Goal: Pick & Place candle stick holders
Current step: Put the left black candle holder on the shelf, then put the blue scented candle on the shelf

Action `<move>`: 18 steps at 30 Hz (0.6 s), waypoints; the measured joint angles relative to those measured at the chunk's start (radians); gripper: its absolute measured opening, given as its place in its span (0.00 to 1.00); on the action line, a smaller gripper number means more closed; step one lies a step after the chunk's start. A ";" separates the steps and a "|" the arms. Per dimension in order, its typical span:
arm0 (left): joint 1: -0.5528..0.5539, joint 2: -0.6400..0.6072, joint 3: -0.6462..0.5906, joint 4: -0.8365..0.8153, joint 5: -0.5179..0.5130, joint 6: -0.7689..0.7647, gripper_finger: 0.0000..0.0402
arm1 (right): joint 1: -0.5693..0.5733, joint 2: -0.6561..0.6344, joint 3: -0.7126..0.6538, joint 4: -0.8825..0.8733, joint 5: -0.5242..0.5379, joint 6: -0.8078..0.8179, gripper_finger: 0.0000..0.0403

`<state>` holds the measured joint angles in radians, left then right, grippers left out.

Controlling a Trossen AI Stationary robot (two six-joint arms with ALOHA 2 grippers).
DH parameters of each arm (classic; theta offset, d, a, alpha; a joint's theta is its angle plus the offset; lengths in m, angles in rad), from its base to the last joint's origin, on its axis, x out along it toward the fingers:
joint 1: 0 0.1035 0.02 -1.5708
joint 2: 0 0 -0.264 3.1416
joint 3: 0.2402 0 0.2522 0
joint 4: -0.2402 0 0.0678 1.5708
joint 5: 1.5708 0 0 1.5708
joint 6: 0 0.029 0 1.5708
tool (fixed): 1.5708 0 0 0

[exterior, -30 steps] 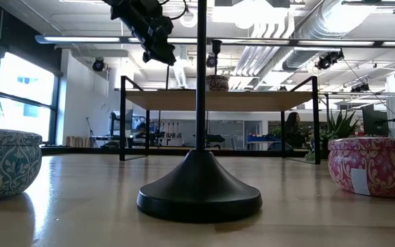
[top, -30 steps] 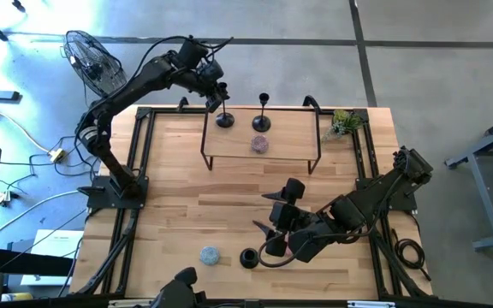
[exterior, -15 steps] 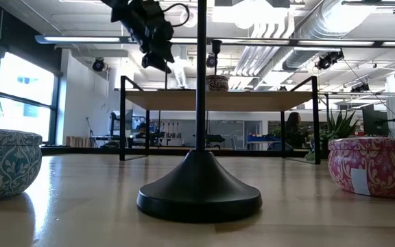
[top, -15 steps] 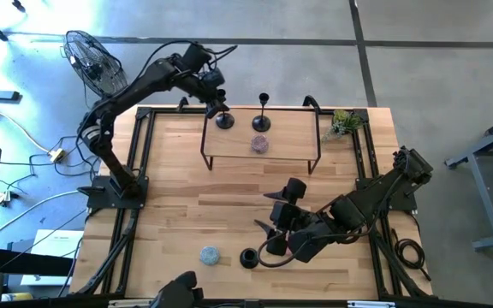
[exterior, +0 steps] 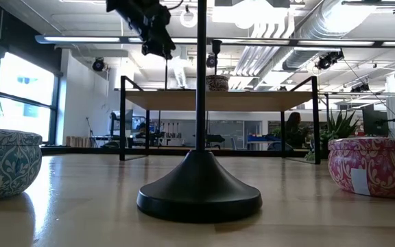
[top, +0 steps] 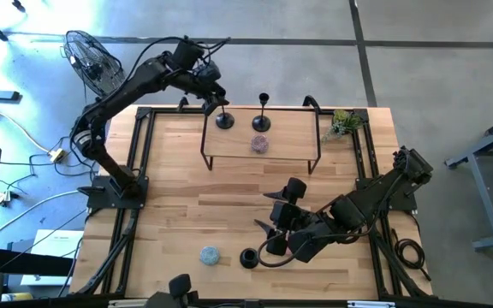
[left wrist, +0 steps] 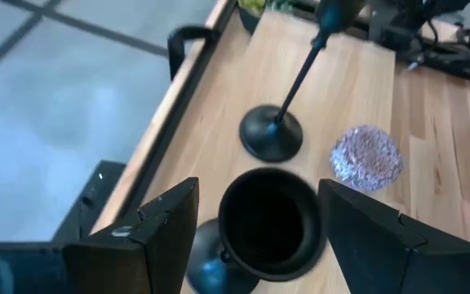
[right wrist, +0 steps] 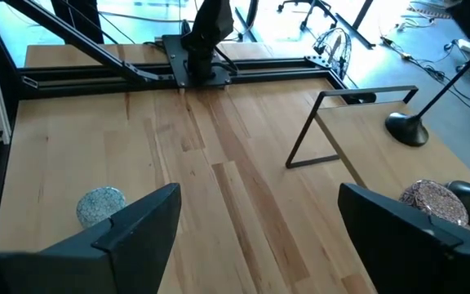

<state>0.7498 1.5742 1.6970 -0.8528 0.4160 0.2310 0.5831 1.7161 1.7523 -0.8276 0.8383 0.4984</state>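
Raised shelf [top: 229, 137]: two holders [top: 224, 120] [top: 263, 112] stand in its far half, a pink tin [top: 259, 145] in the near half; the right end lies free. Tabletop [top: 187, 214]: broad open centre; a third holder [top: 248, 257] and blue tin [top: 209, 255] stand by the front edge.
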 joint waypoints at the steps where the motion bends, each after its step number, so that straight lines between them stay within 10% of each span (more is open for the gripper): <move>1: 0.000 -0.006 0.000 0.005 -0.002 0.000 0.62 | 0.000 0.000 0.000 0.000 0.000 0.000 0.81; 18: 0.000 -0.093 0.001 0.133 0.038 -0.033 0.62 | 0.000 0.000 0.000 0.002 -0.001 0.000 0.81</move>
<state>0.7502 1.4810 1.6978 -0.7195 0.4537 0.1982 0.5831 1.7161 1.7523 -0.8257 0.8374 0.4984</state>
